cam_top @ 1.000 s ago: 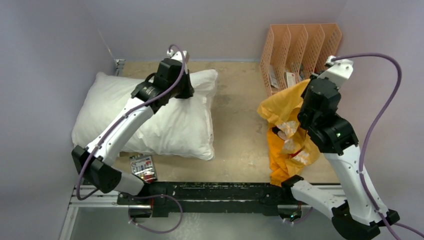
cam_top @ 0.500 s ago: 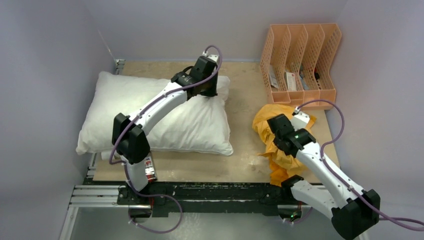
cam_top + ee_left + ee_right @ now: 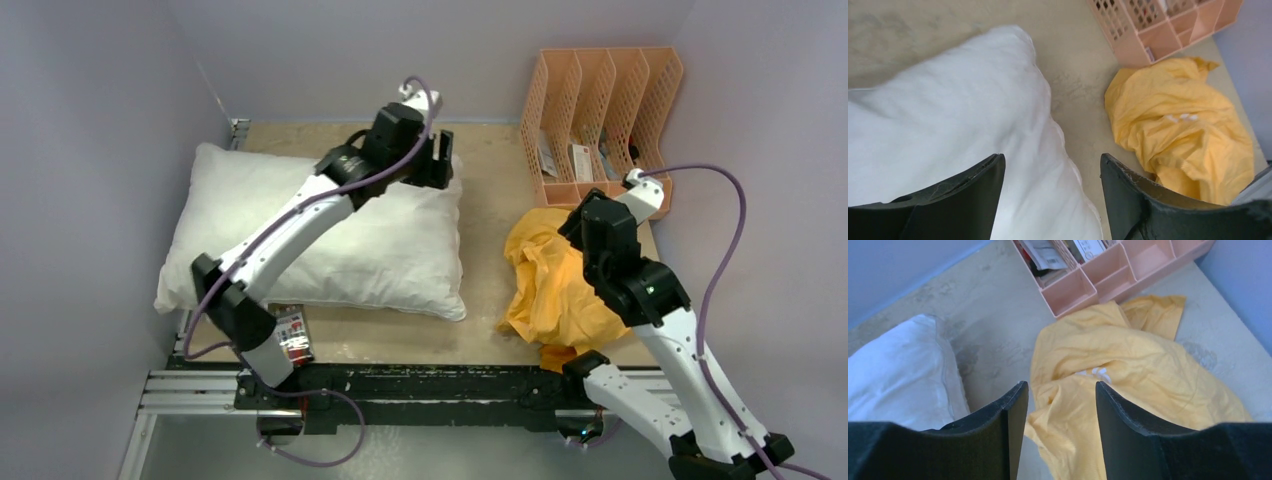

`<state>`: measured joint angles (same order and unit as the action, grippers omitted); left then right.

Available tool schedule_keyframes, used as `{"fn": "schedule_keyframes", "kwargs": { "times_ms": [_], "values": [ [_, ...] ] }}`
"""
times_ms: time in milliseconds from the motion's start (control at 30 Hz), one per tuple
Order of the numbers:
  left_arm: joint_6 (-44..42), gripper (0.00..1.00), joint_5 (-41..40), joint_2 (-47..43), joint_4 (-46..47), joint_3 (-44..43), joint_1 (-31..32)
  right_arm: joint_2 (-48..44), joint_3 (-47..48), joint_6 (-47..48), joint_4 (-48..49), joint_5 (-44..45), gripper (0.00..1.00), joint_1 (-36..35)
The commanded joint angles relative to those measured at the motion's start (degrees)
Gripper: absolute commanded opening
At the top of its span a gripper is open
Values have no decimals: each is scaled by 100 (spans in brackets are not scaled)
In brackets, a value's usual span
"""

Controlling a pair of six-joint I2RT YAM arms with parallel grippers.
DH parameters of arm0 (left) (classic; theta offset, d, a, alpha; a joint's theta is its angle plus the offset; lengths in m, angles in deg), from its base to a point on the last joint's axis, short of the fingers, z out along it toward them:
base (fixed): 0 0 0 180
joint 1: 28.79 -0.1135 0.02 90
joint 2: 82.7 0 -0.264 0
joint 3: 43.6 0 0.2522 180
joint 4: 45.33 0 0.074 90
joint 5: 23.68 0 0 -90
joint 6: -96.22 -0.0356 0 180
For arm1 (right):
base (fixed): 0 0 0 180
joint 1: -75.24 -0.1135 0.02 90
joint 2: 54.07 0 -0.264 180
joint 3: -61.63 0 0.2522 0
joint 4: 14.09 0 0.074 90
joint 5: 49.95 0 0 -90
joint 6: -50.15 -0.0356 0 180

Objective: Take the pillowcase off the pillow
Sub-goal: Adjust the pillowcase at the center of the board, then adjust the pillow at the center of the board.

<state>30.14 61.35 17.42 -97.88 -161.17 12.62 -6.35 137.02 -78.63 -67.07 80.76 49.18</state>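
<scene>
The white pillow lies bare on the left half of the table. The orange-yellow pillowcase lies off it in a crumpled heap on the right. My left gripper hangs open over the pillow's far right corner; in the left wrist view its fingers straddle the pillow edge without touching, the pillowcase beyond. My right gripper hovers open above the heap; in the right wrist view nothing sits between its fingers, with the pillowcase below and the pillow at the left.
A peach file rack holding papers stands at the back right, just behind the pillowcase. A small printed packet lies by the pillow's near edge. A black rail runs along the front. Walls close in on the left, back and right.
Both grippers have opened. The left let go of the pillow's corner. The right released the pillowcase and came down towards the front left; the pillowcase now lies spread in a heap.
</scene>
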Motion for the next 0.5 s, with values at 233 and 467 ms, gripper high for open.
{"fn": "schedule_keyframes", "kwargs": {
  "times_ms": [233, 467],
  "values": [
    [87, 75, -1662, -2712, -59, 1852, -1362, 466, -1022, 47, 754, -1597, 45, 22],
    [4, 84, -2951, -3685, -697, 2718, -2728, 1211, -738, 640, 2160, -4300, 78, 22]
  ]
}}
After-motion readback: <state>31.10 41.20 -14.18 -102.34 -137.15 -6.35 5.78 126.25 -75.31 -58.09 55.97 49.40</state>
